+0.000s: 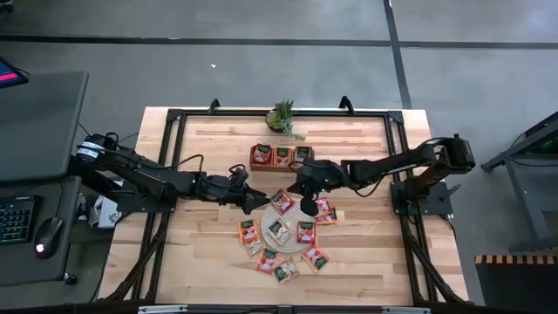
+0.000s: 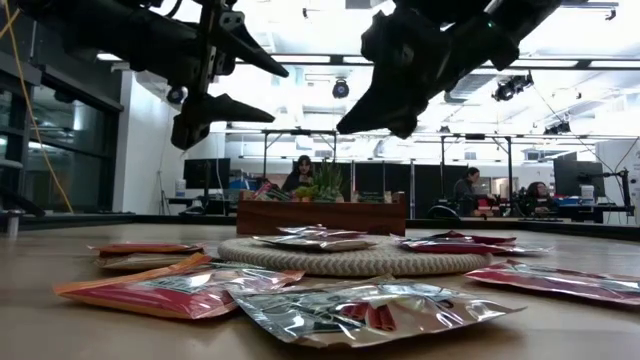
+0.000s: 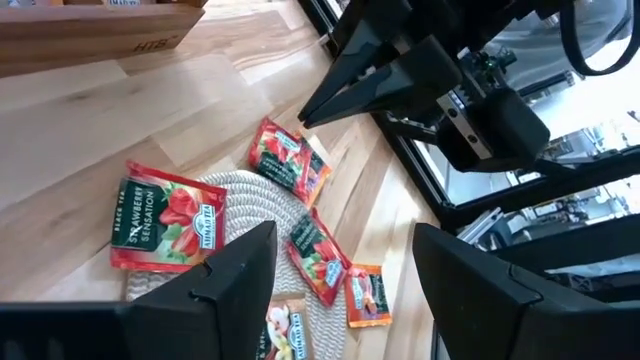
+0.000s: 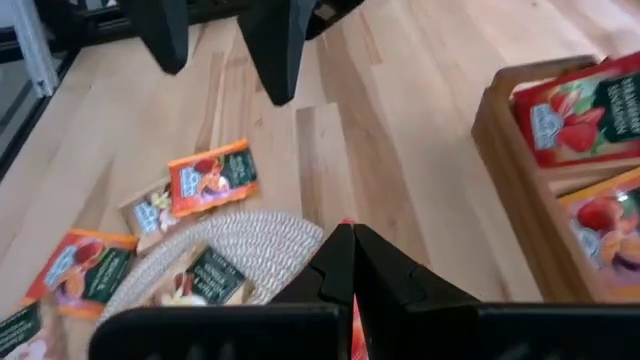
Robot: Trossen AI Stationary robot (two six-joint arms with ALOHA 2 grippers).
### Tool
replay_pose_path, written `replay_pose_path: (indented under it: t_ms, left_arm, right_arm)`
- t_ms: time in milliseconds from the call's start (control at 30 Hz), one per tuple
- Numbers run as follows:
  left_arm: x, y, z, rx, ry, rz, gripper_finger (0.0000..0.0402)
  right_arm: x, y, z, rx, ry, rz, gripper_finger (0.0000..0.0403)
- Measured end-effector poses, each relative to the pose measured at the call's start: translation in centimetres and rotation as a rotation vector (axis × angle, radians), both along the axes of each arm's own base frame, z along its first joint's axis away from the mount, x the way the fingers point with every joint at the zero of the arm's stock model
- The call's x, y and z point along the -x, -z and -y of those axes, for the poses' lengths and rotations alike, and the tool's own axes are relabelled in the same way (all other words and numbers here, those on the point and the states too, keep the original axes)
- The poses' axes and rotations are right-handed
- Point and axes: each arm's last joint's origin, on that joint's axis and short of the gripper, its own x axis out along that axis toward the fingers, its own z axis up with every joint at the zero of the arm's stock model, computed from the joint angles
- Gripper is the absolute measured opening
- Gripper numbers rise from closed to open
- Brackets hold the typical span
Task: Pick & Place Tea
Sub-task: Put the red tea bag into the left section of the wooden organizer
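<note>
An open-plan lab or office: people (image 2: 301, 172) sit at monitors (image 2: 573, 187) under ceiling lights

About 15 tea sachets (image 1: 281, 229), 1 woven mat (image 1: 293, 245), 1 wooden tray (image 1: 281, 157), 1 plant (image 1: 283, 116), 2 arms (image 1: 148, 177)

Grey floor (image 1: 261, 61), side desk (image 1: 39, 113), bright ceiling lights (image 2: 300, 75)

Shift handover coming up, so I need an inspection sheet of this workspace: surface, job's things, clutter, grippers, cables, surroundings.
Surface: wooden table, bare toward the sides.
Job's things: tea sachets on and around the round woven mat; more in the wooden tray.
Clutter: small potted plant.
Grippers: left gripper open above the mat; right gripper shut above the mat, nothing between its tips.
Cables: along both arms.
Surroundings: people at desks behind.
</note>
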Motion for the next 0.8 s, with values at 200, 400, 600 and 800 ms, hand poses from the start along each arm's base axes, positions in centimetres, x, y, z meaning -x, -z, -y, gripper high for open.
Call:
replay_pose_path:
  t_ms: [200, 400, 600, 800]
  left_arm:
    - [-0.3, 1.1, 0.1, 0.07, -0.032, -0.051, 0.0233]
    - [-1.0, 3.5, 0.2, 0.219, -0.099, -0.144, 0.0233]
    - [-1.4, 5.1, 0.3, 0.357, -0.177, -0.192, 0.0233]
    - [-1.7, 6.4, -0.5, 0.401, -0.262, -0.222, 0.0233]
  right_arm:
    - [0.4, 0.6, 0.1, 0.002, 0.005, -0.074, 0.0]
    - [0.2, 1.4, 1.6, -0.088, 0.04, -0.108, 0.0]
    - [-0.3, 3.5, 3.3, -0.249, 0.039, -0.166, 0.0]
    - [-0.6, 3.5, 3.8, -0.242, 0.057, -0.133, 0.0]
